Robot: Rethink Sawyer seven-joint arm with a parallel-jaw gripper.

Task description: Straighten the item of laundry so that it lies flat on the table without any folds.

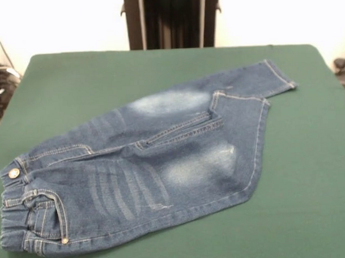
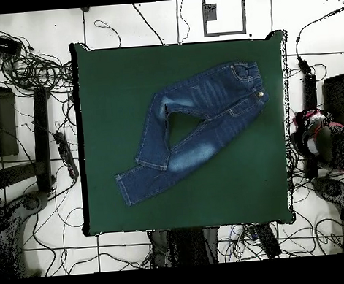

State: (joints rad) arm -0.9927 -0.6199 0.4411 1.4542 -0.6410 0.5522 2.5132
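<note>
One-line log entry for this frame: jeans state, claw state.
jeans: on green table, waistband at one edge | one leg bent back at knee, other leg straight | claw: open

Green cloth-covered table [image 1: 310, 175] [image 2: 105, 86]. Jeans [image 1: 145, 164] [image 2: 195, 120] lie directly on it, overhead view: waistband toward 2 o'clock, long leg toward 8 o'clock, other leg bent back, hem pointing 7 o'clock.
</note>
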